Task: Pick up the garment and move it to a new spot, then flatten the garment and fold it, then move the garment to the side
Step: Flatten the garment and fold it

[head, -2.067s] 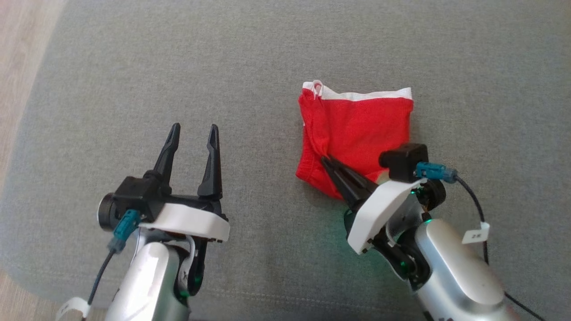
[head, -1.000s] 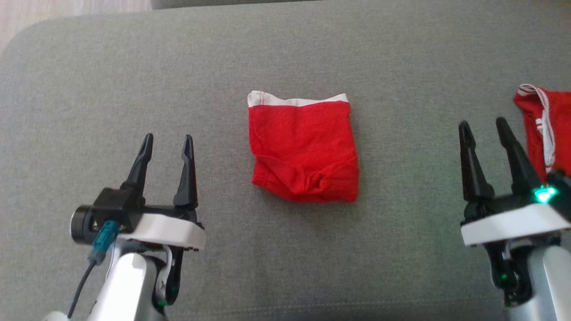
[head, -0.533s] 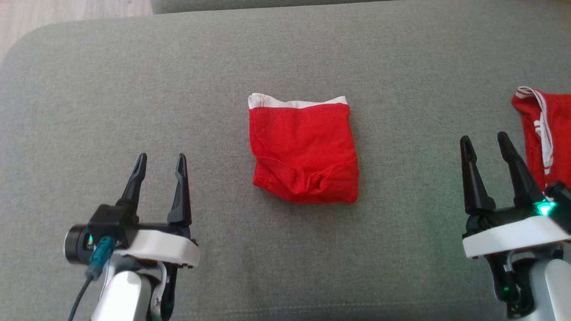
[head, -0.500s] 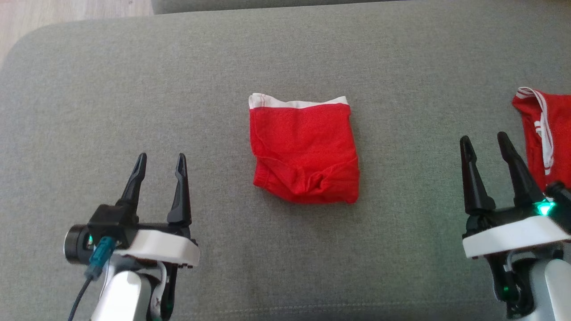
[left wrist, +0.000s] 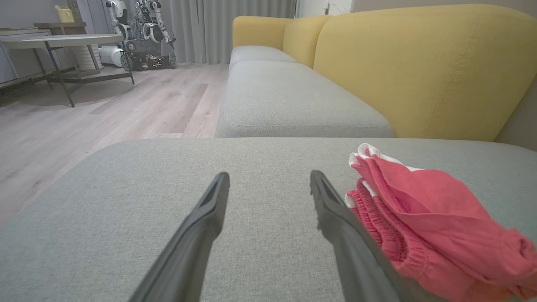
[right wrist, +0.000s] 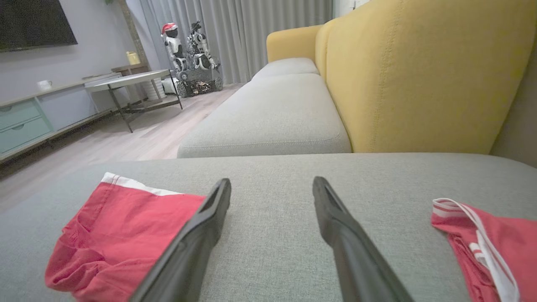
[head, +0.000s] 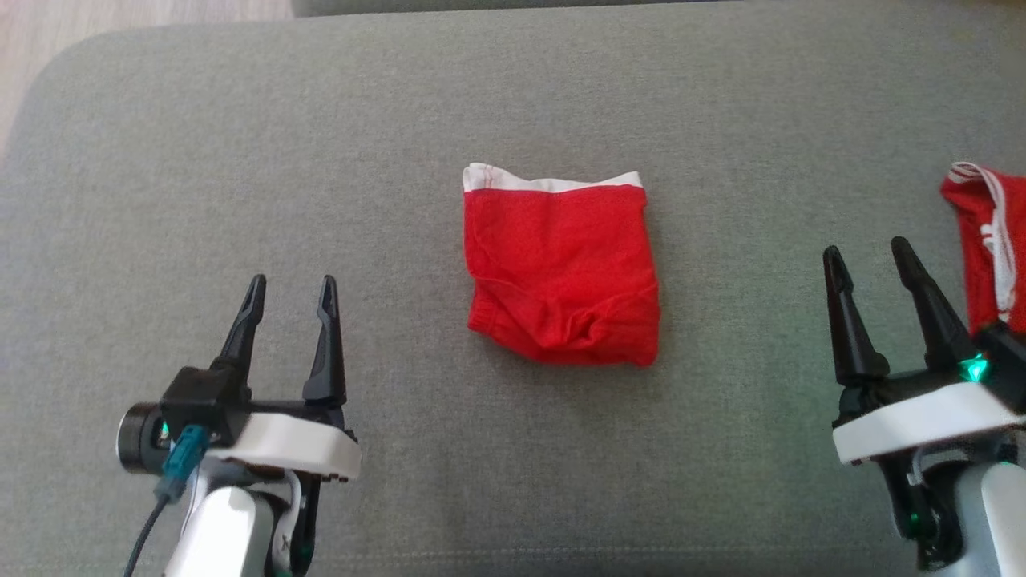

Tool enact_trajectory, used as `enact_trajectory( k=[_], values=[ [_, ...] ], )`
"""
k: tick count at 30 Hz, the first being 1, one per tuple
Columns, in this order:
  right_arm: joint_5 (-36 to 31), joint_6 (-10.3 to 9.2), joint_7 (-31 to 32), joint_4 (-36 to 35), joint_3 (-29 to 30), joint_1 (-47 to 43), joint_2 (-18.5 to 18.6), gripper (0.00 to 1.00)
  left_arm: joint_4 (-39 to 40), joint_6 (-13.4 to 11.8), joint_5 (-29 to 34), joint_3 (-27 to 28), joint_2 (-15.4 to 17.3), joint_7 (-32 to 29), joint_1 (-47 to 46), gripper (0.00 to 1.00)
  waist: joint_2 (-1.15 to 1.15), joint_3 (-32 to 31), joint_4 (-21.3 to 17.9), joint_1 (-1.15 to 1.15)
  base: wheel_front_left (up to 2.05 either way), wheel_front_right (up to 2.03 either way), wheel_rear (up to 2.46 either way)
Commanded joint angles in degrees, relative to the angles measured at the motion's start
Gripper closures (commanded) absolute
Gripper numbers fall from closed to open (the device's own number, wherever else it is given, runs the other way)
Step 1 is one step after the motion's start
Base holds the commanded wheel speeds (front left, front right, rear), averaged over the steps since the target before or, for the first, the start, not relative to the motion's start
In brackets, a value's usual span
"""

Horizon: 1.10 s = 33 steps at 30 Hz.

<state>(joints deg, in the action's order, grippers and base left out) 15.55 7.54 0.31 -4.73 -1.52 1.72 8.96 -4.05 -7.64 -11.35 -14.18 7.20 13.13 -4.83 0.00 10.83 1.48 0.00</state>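
The bright red thin-fabric shorts with a white band (head: 561, 264) lay folded in a compact rectangle midway across the grey woven sofa cushion (head: 240, 160), so lifting, flattening and folding looked done, perhaps the shift aside too. The left gripper (head: 292, 282) and right gripper (head: 866, 248) hung well clear on either side, fingers spread wide, holding nothing. Another red, white-striped cloth (head: 990, 240), cut off at the right edge, was probably a separate garment.
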Motion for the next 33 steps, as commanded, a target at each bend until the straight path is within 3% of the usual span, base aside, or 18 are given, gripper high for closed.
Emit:
enact_trajectory(
  k=[1, 2, 10, 20, 33],
  values=[
    [-0.3, -0.05, 0.5, -1.7, -1.4, 1.9, 1.5, 0.47, 1.9, -0.4, -0.3, 1.6, 0.8, 0.0, -1.8, 0.0, 0.0, 0.4, 0.7, 0.0, 0.0, 0.0, 0.0],
    [-0.3, -0.05, 0.7, -1.2, -1.8, 2.5, 1.8, 1.0, 1.9, -0.4, -0.3, 1.4, 0.7, 0.0, -2.1, 0.0, 0.0, 0.7, 1.1, 0.0, 0.0, 0.0, 0.0],
    [2.1, -0.05, 1.2, 7.7, -10.6, 9.5, 3.3, 1.0, 0.7, 0.1, -0.4, -0.6, -1.0, 0.9, -5.1, 0.0, 0.0, 2.7, 6.6, 0.0, 0.0, 0.0, 0.0],
    [7.0, -0.05, -2.0, 23.5, -22.3, 16.1, 2.3, 1.0, -0.9, 0.2, -1.2, -2.2, -2.9, 1.8, -7.0, 0.0, 0.0, 3.5, 13.8, 0.0, 0.0, 0.0, 0.0],
    [11.5, -0.05, -2.6, 25.6, -33.5, 17.0, 1.1, 1.0, 0.1, 0.1, -0.9, -1.6, -3.6, 1.9, -6.4, 0.0, 0.0, 3.2, 14.6, 0.0, 0.0, 0.0, 0.0]
  ],
)
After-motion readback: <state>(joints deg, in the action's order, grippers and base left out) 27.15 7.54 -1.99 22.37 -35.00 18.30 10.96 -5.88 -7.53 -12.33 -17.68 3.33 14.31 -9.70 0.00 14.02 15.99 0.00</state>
